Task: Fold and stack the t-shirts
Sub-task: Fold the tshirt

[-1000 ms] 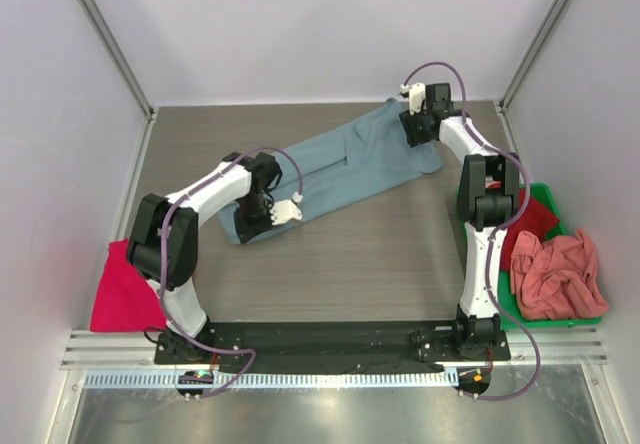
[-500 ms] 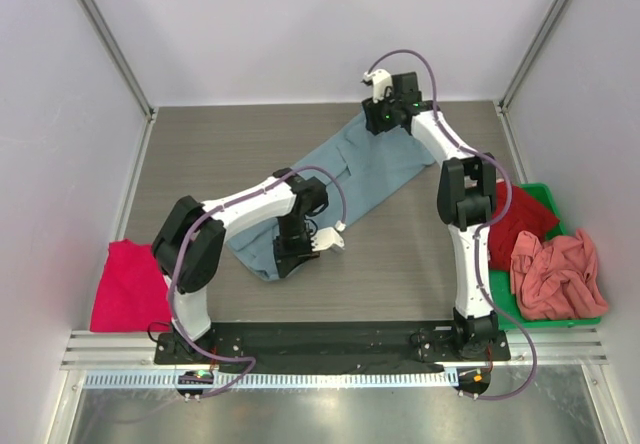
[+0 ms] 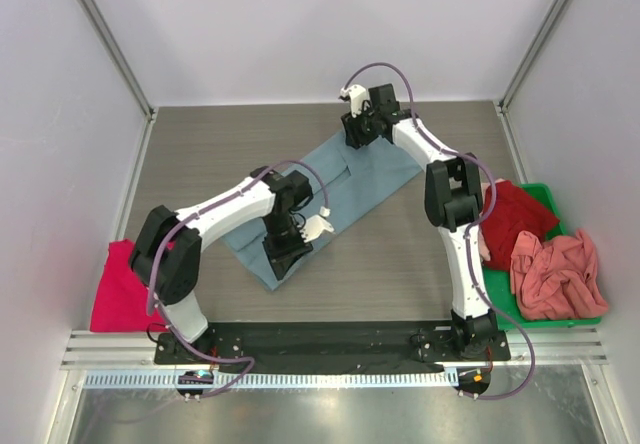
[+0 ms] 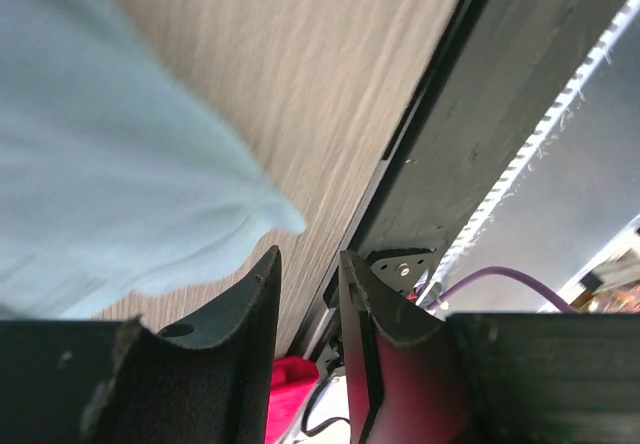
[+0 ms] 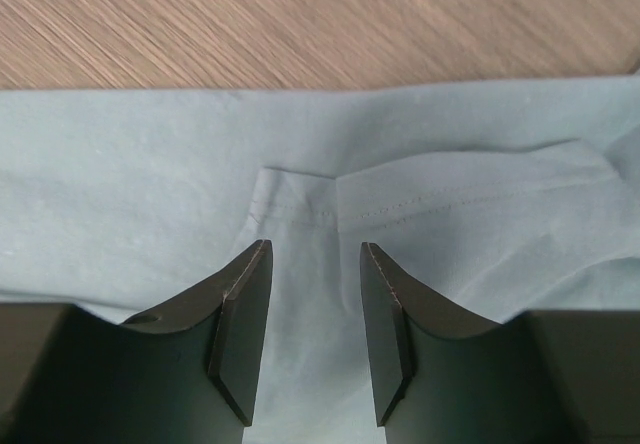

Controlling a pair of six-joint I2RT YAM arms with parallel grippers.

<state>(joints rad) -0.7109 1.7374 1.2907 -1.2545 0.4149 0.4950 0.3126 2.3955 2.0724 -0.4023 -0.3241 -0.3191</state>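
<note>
A dusty grey-blue t-shirt (image 3: pixel 350 179) lies in a long diagonal band across the table. My left gripper (image 3: pixel 283 256) is at its near-left end. In the left wrist view its jaws (image 4: pixel 308 259) stand a little apart with nothing between them, and the cloth's corner (image 4: pixel 200 194) lies just beyond the tips. My right gripper (image 3: pixel 358 132) hovers open over the shirt's far end. In the right wrist view the stitched hem (image 5: pixel 420 199) shows ahead of the open gripper (image 5: pixel 315 249). A magenta-pink t-shirt (image 3: pixel 120 289) lies at the near left.
A green bin (image 3: pixel 550 320) at the right edge holds a red shirt (image 3: pixel 515 214) and a crumpled salmon-pink shirt (image 3: pixel 555 274). Grey walls close in the table on three sides. The black base rail (image 3: pixel 330 339) runs along the near edge.
My left gripper pulled the shirt's near end toward the front, then opened and let it go. My right gripper slid left along the shirt's far edge, staying open.
</note>
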